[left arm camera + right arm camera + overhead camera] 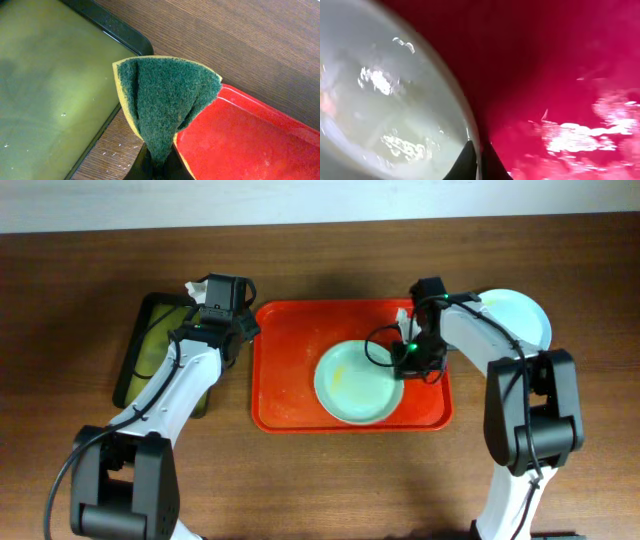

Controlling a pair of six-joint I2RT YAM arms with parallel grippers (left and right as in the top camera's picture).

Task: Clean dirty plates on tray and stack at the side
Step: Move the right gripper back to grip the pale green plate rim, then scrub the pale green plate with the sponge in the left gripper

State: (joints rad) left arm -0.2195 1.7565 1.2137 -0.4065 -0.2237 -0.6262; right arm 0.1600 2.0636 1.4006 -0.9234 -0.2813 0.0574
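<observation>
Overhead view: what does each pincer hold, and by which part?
Left pincer: a green-and-yellow sponge, pinched at its lower edge. Right pincer: the pale plate on the tray, by its rim.

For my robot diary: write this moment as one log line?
left gripper: holds sponge | right gripper: grips plate rim | plate: on tray | other plate: beside tray

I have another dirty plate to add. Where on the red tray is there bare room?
Free: the left half of the tray, between its left rim and the plate. Crowded: the right end, where the right gripper clamps the plate's rim.
</observation>
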